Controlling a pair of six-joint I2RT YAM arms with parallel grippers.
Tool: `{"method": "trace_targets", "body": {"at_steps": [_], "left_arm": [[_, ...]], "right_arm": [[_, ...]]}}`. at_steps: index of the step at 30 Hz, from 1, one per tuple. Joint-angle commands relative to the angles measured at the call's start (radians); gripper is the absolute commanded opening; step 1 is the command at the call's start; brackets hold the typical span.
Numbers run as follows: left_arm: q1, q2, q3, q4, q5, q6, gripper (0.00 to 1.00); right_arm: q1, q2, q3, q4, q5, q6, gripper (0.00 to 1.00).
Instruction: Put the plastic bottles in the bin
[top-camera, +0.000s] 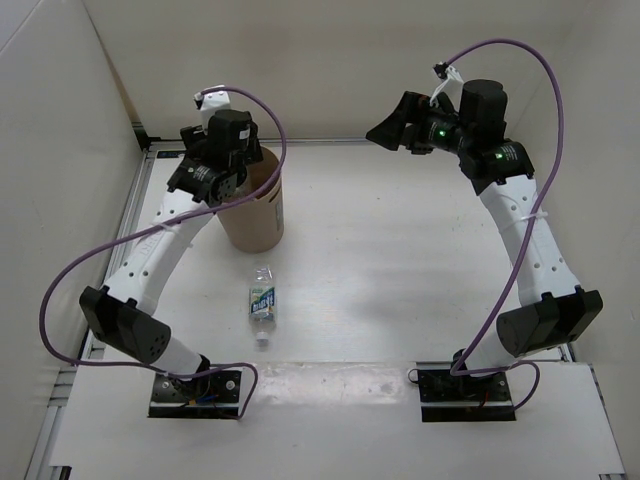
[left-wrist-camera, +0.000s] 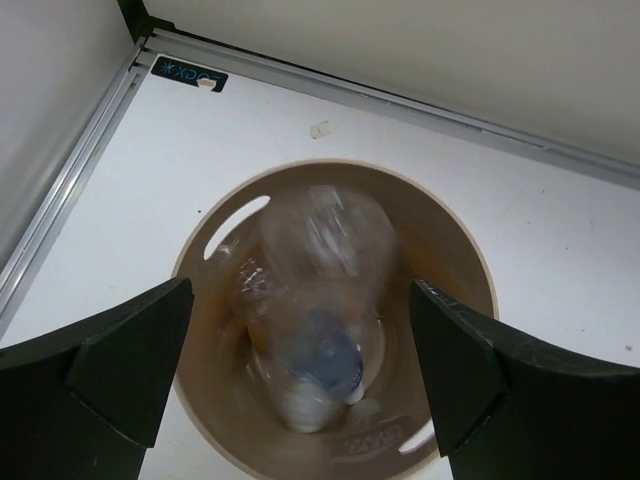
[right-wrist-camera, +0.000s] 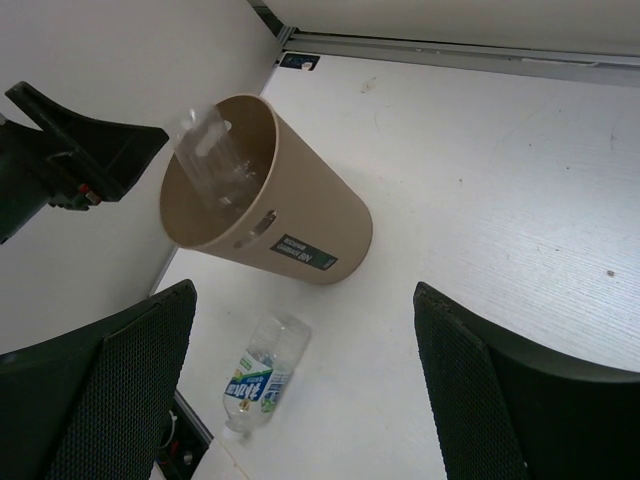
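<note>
Left of centre in the top view, the labelled bottle (top-camera: 262, 295) lies flat just below the bin (top-camera: 258, 222), long axis up-down the frame, cap toward the bottom edge. It is likely light, thin-walled and slick, best pinched across its label. The left gripper (left-wrist-camera: 300, 285) hangs wide open over the bin, holding nothing, with a blurred clear bottle (left-wrist-camera: 325, 255) in the bin's mouth; the right gripper (right-wrist-camera: 302, 290), upper right, gapes empty.

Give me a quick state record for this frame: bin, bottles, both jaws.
bin: upright, far left of table
dropping bottle: clear, blurred, at the bin's mouth
loose bottle: green-blue label, lying flat, near side of bin, apart from it
left jaws: open, above the bin
right jaws: open, empty, raised away from bin
remaining: one bottle on the table
</note>
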Motion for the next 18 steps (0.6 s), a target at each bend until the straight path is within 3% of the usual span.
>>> {"method": "trace_targets", "body": {"at_steps": [1, 11, 15, 18], "left_arm": [[0.009, -0.078, 0.01, 0.004, 0.015, 0.005, 1.0], [0.016, -0.177, 0.064, 0.015, 0.007, 0.08, 1.0], [0.015, -0.313, -0.151, 0.058, 0.232, 0.12, 1.0], [-0.001, -0.427, -0.284, 0.003, 0.278, 0.068, 1.0]], "right_arm": [[0.012, -0.023, 0.003, 0.021, -0.011, -0.007, 0.9], [0.021, -0.021, -0.008, 0.028, -0.009, -0.007, 0.9], [0.016, -0.027, -0.025, 0.031, -0.005, 0.001, 0.9], [0.016, -0.024, -0.031, 0.041, -0.003, 0.007, 0.9]]}}
